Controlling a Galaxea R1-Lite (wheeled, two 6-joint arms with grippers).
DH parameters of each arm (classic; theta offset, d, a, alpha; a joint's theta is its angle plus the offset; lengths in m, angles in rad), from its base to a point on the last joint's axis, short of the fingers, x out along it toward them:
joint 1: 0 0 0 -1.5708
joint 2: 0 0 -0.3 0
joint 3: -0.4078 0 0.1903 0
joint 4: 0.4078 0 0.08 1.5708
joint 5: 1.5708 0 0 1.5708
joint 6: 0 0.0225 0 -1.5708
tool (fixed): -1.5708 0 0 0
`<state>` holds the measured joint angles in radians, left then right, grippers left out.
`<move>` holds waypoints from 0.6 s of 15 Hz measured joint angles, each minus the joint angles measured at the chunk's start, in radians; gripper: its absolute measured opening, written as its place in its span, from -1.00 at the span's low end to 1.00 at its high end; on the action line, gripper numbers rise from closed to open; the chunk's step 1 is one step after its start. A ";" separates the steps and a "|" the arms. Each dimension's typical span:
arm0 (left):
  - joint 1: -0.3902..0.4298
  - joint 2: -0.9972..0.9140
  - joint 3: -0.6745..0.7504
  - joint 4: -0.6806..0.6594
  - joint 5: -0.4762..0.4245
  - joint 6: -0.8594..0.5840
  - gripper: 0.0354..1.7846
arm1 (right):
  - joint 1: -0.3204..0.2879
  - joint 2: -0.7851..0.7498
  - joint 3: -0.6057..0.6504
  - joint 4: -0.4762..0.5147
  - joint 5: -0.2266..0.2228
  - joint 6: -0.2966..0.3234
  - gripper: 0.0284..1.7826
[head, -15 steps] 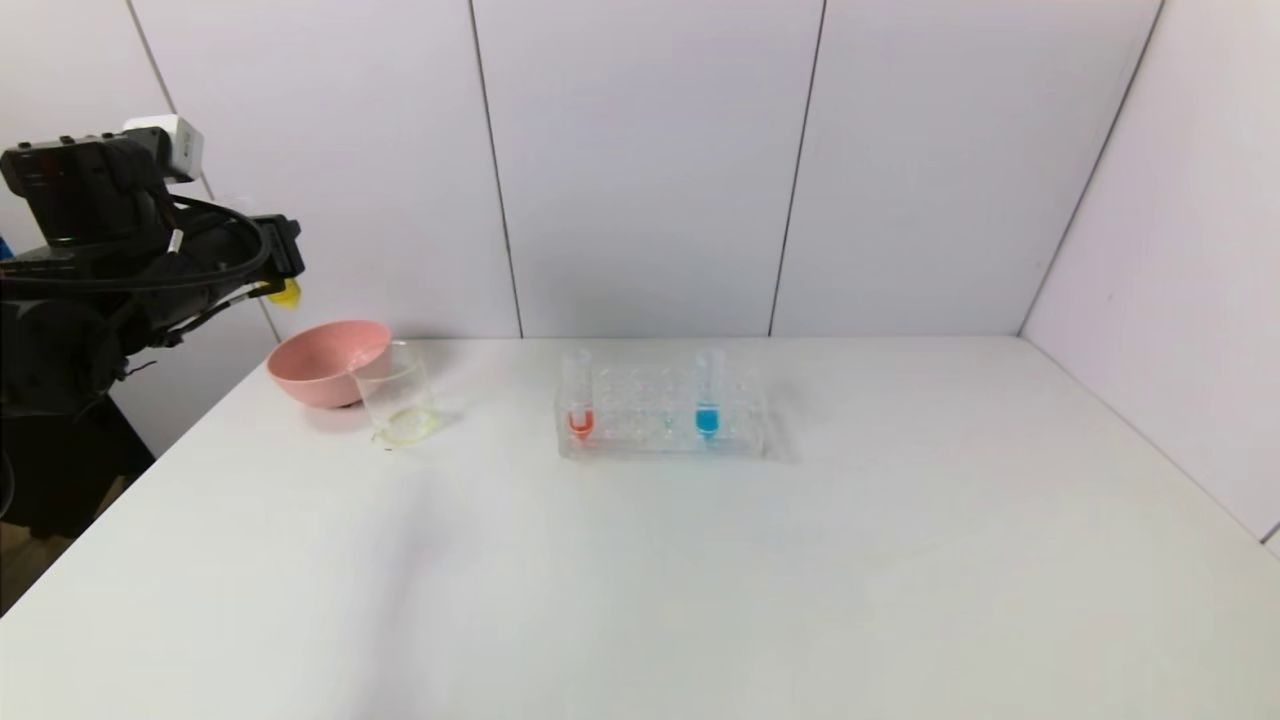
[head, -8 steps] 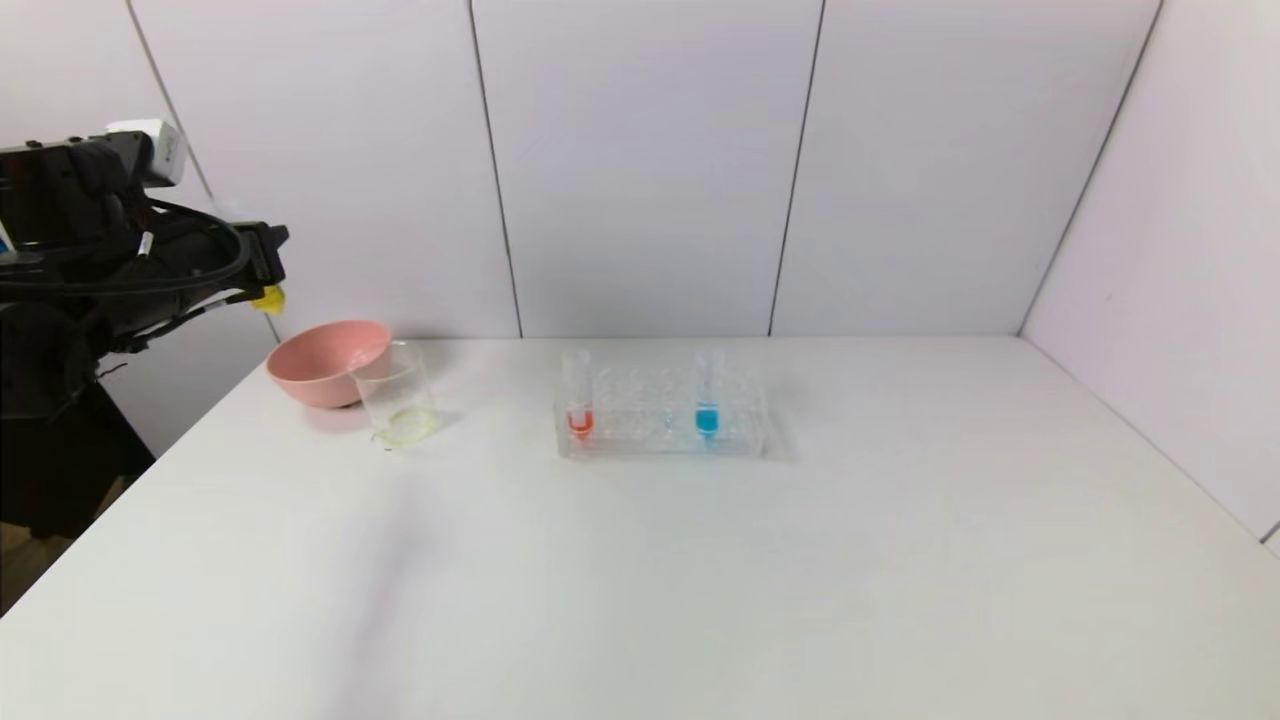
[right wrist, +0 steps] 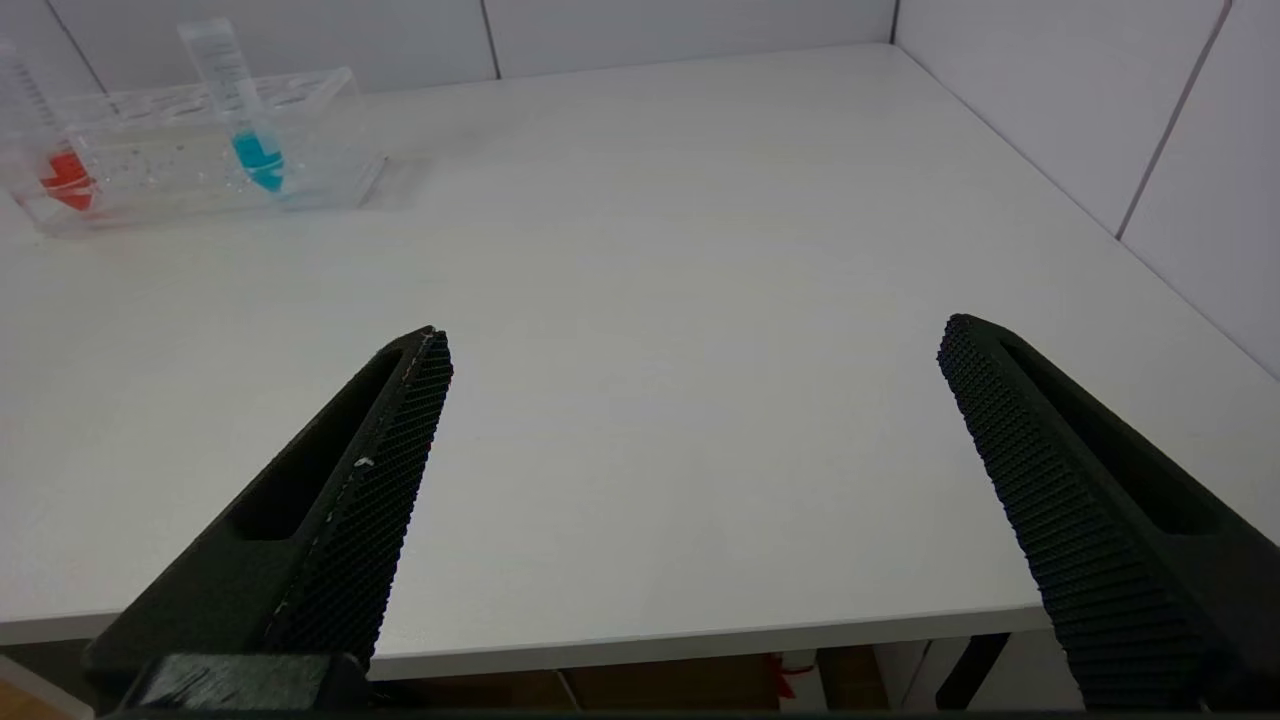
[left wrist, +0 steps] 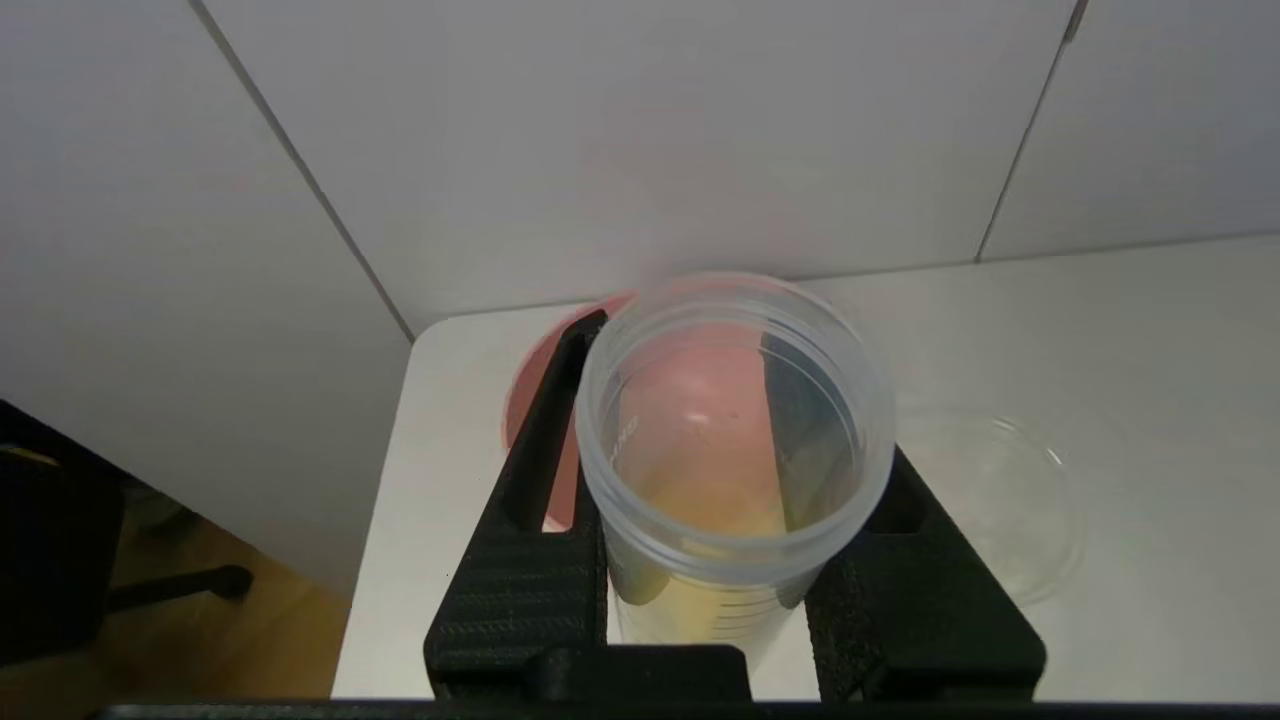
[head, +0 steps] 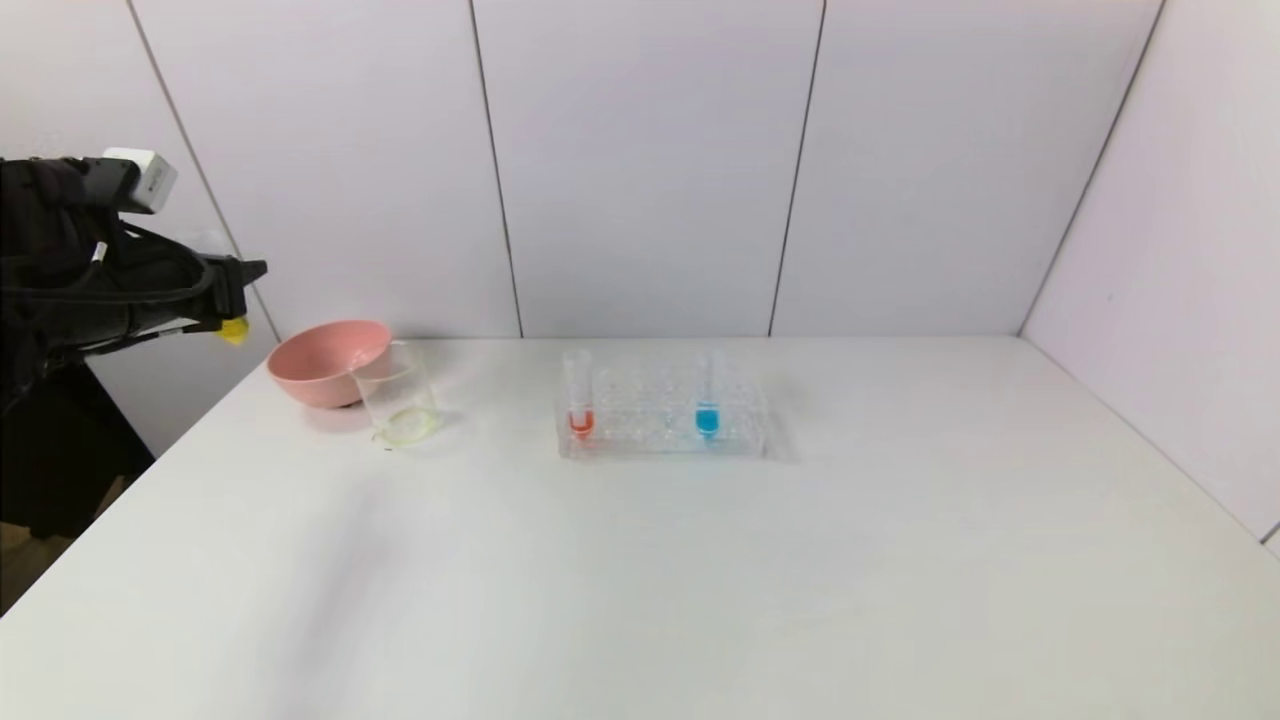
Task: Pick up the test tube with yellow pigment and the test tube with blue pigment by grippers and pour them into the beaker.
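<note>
Left gripper (left wrist: 735, 500), beyond the bench's (head: 640, 580) left edge: jaws clamping the yellow-pigment tube (left wrist: 735, 440). Right gripper (right wrist: 690, 350): gaping, empty. Blue-pigment tube (head: 708, 395) standing racked (head: 662, 440); beaker (head: 397, 395) touching pink bowl (head: 318, 365).

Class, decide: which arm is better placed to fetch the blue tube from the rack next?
Right. The right tool is open and empty, facing bare table to the right of the rack. The left tool, raised at far left, holds the yellow tube.
</note>
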<state>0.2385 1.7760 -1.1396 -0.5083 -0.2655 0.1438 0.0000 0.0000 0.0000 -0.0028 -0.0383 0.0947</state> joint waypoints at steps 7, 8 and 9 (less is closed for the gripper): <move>-0.007 -0.013 -0.238 0.422 -0.089 0.092 -0.42 | 0.000 0.000 0.000 0.000 0.000 0.000 0.99; -0.008 -0.009 -0.247 0.425 -0.091 0.094 -0.42 | 0.000 0.000 0.000 0.000 0.000 0.000 0.99; -0.008 -0.002 -0.251 0.428 -0.095 0.095 -0.42 | 0.000 0.000 0.000 0.000 0.000 0.000 0.99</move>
<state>0.2304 1.7736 -1.3909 -0.0802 -0.3602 0.2385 0.0000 0.0000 0.0000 -0.0023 -0.0383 0.0947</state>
